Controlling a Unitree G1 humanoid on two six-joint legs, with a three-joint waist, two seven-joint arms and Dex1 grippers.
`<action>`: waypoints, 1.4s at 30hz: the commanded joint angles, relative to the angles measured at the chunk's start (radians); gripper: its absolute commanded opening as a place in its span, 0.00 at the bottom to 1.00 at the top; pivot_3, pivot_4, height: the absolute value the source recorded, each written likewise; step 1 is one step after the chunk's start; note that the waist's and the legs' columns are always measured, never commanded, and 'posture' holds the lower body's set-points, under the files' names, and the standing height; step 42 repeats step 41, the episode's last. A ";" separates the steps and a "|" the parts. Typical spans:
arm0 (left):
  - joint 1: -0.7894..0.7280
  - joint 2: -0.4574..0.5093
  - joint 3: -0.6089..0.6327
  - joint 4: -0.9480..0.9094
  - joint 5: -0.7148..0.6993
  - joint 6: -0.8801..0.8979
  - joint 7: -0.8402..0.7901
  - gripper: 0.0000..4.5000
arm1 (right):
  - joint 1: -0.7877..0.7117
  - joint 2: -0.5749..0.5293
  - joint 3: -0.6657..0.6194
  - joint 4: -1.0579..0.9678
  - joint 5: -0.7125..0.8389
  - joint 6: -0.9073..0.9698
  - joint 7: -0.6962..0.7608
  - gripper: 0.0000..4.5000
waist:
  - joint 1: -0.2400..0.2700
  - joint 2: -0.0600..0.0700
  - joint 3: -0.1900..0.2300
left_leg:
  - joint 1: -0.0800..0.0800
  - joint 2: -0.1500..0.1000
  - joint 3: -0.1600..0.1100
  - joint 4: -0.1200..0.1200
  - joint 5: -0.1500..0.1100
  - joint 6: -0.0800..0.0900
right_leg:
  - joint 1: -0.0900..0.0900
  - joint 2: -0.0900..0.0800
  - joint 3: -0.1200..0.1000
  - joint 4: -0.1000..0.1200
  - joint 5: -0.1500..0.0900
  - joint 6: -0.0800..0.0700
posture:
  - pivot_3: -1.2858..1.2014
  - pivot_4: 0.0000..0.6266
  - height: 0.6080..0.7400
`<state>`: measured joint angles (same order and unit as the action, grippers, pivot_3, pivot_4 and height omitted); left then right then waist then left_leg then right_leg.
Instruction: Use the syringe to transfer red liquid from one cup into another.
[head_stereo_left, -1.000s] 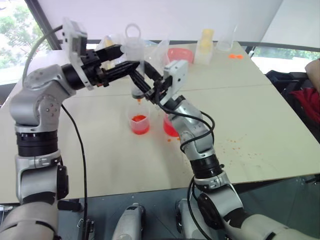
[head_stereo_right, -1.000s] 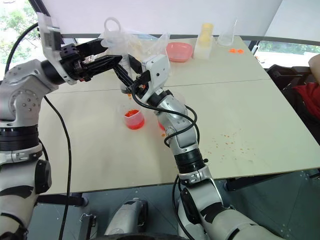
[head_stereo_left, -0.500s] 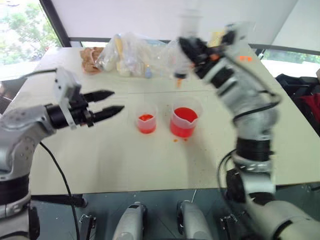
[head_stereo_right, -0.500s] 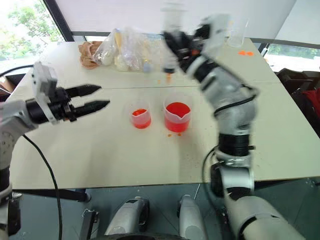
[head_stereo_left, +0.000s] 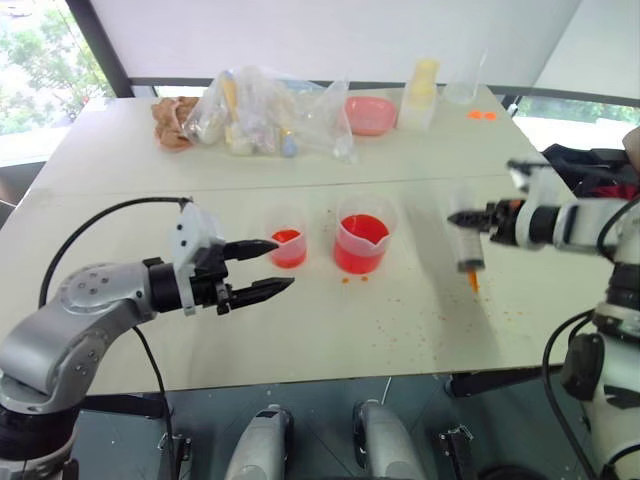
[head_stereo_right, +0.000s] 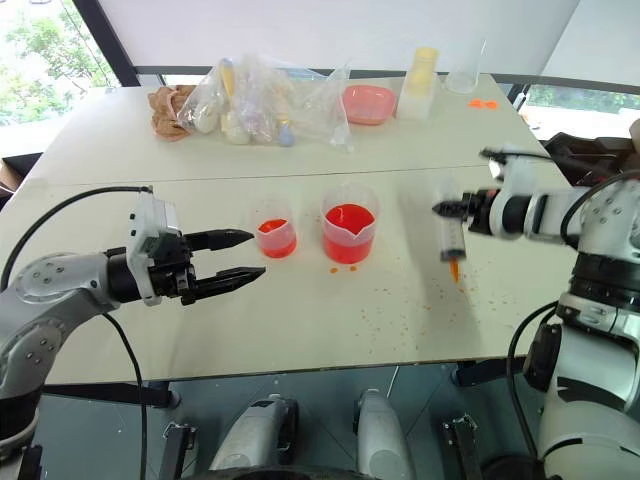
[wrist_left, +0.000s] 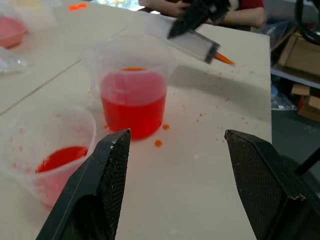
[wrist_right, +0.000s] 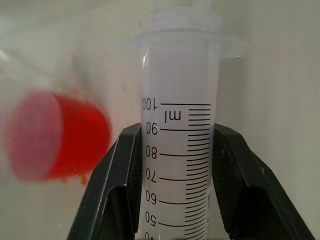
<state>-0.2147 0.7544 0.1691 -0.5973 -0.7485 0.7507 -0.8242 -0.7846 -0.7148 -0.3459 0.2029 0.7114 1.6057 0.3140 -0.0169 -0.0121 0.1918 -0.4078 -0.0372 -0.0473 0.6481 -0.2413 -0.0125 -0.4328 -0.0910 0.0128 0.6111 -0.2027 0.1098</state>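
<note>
Gripping the large clear graduated plastic syringe (head_stereo_left: 467, 243) tip-down, the right end effector (head_stereo_left: 478, 218) holds it well right of the larger clear plastic beaker (head_stereo_left: 363, 240) — likely so it drips onto the surface (head_stereo_left: 420, 330); the left end effector (head_stereo_left: 262, 268) waits partly open beside the small clear measuring cup (head_stereo_left: 289, 243).

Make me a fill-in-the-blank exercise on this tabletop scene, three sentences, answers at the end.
1. The right gripper is shut on the ____.
2. The left gripper, holding nothing, has its fingers ____.
3. Of the two cups on the table, the larger beaker holds ____ red liquid than the small cup.

Missing words: syringe; open; more
</note>
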 joint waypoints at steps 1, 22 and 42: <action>0.020 0.016 -0.044 -0.029 0.038 -0.048 -0.020 0.69 | 0.007 0.001 0.008 -0.019 -0.025 -0.032 0.020 0.32 | 0.000 0.000 0.000 | 0.000 0.000 0.000 0.000 0.000 0.000 | 0.000 0.000 0.001 0.000 0.000 0.000 | 0.52 0.24 1.00; 0.035 0.075 -0.177 0.054 0.196 -0.173 -0.128 0.69 | 0.140 0.028 0.055 -0.086 -0.112 -0.138 0.083 1.00 | 0.002 -0.001 0.000 | 0.001 0.000 0.000 0.000 0.000 0.000 | 0.001 0.001 0.001 0.000 0.000 0.000 | 0.52 0.24 1.00; 0.203 0.025 0.236 0.185 -0.046 -0.006 0.025 0.69 | 0.608 -0.142 -0.275 -0.391 -0.034 -0.680 0.514 1.00 | 0.004 -0.001 0.000 | 0.002 0.002 0.000 0.000 -0.002 0.003 | 0.003 0.002 0.000 -0.001 -0.002 0.003 | 0.52 0.24 1.00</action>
